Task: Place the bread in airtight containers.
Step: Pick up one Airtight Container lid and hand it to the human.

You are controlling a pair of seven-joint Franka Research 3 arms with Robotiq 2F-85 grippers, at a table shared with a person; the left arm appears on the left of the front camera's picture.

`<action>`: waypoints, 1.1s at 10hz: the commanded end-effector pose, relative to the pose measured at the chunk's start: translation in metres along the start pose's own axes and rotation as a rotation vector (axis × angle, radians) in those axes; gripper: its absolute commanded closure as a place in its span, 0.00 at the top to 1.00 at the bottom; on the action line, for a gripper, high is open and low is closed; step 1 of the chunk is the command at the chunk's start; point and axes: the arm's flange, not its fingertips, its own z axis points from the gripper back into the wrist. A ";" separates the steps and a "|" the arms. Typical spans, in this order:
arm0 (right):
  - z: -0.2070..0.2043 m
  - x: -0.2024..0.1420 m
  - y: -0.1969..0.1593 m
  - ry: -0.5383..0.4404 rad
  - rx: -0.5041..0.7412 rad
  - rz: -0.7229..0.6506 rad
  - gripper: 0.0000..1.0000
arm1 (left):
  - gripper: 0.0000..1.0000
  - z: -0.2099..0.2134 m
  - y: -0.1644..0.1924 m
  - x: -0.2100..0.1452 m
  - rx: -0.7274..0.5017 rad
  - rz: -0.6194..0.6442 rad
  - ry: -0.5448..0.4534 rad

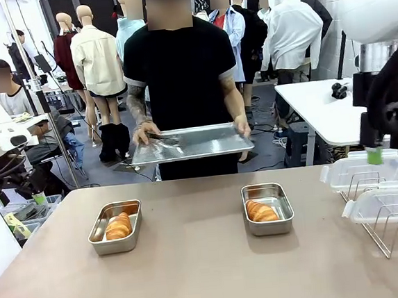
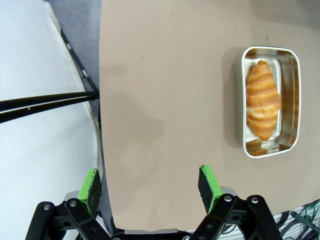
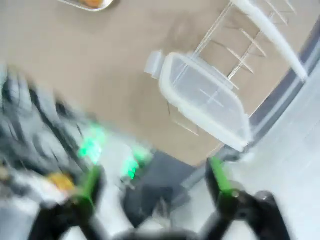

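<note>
Two steel tubs sit mid-table [image 1: 196, 275] in front view, left tub [image 1: 115, 227] & right tub [image 1: 268, 208], each w/ a bread roll [image 1: 118, 226]; person beyond far edge holds tray [image 1: 191, 143]. Left wrist view: left gripper [image 2: 150, 185] spread wide over table's edge, left tub ahead. Right wrist view, blurred: right gripper [image 3: 155, 180] spread above clear lid [image 3: 205, 100].

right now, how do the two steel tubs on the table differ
The left tub sits toward the robot's left; the right tub sits right of centre, nearer the clear lids. The left tub's roll runs along its length; the right tub's roll lies slantwise. Both are shiny steel, lidless, one roll each.
</note>
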 end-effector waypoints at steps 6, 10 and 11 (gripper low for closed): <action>0.008 -0.035 -0.074 0.092 -0.345 1.080 1.00 | 1.00 0.000 0.001 -0.003 0.009 0.001 0.000; -0.026 -0.023 -0.056 -0.136 -0.030 0.790 1.00 | 1.00 0.000 0.001 -0.003 0.009 0.001 0.000; -0.028 -0.020 -0.053 -0.161 0.024 0.721 1.00 | 1.00 0.000 0.001 -0.003 0.009 0.001 0.000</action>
